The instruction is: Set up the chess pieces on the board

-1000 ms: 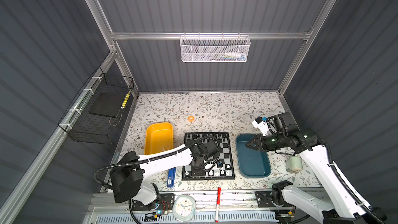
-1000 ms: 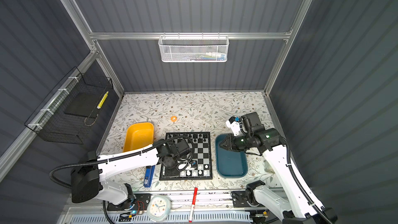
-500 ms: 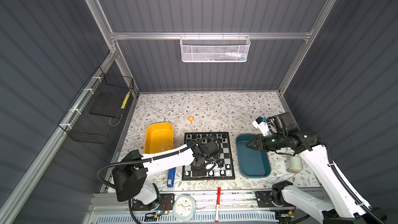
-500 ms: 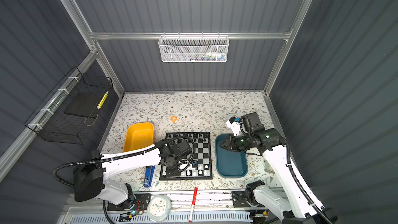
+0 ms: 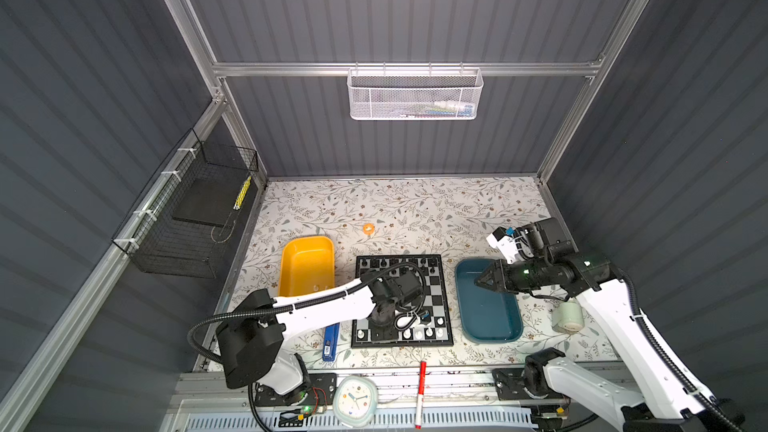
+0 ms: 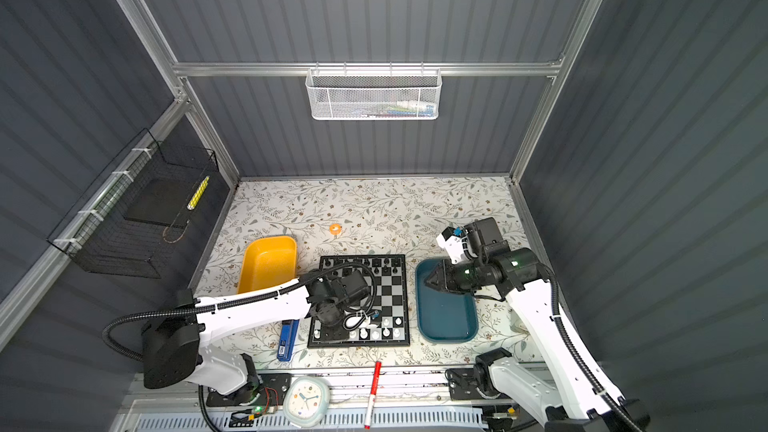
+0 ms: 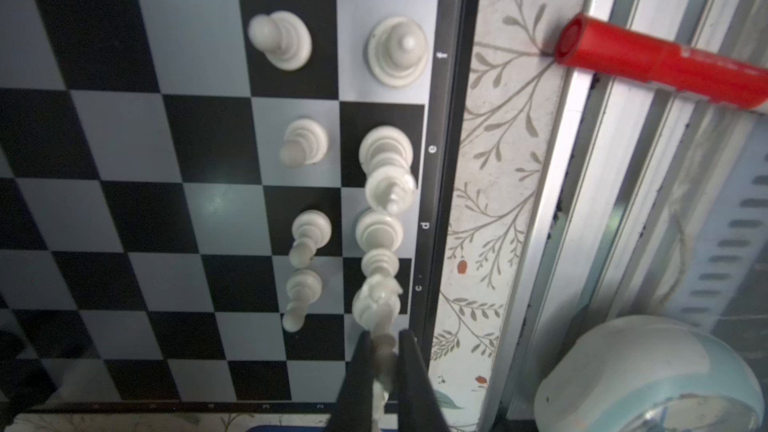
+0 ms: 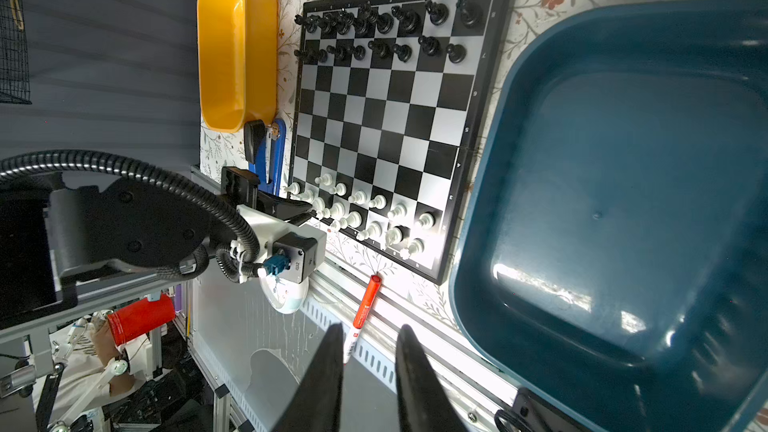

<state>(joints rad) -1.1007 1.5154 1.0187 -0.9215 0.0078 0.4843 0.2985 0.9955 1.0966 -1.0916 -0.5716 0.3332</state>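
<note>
The board [image 5: 434,293] [image 6: 392,293] lies between two trays. Black chess pieces [image 8: 382,22] fill its two far rows. White chess pieces [image 7: 291,43] [image 8: 361,209] stand in its two near rows. My left gripper [image 7: 383,336] [image 8: 309,213] is shut on a white chess piece [image 7: 384,351] at the near edge row, beside the white piece [image 7: 376,301] by the letter c. Whether the held piece touches the board I cannot tell. My right gripper [image 5: 478,280] [image 8: 371,328] hangs open with nothing in it over the teal tray [image 5: 490,340] [image 8: 623,201].
A yellow tray [image 5: 305,263] lies left of the board, with a blue object [image 5: 330,340] near its front. A red marker [image 5: 421,392] and a clock [image 5: 353,401] rest on the front rail. An orange bit [image 5: 368,228] lies behind the board and a pale roll [image 5: 567,317] right of the teal tray.
The left arm's shoulder has turned a little, while its gripper stays over the board's near rows. The right arm has not moved.
</note>
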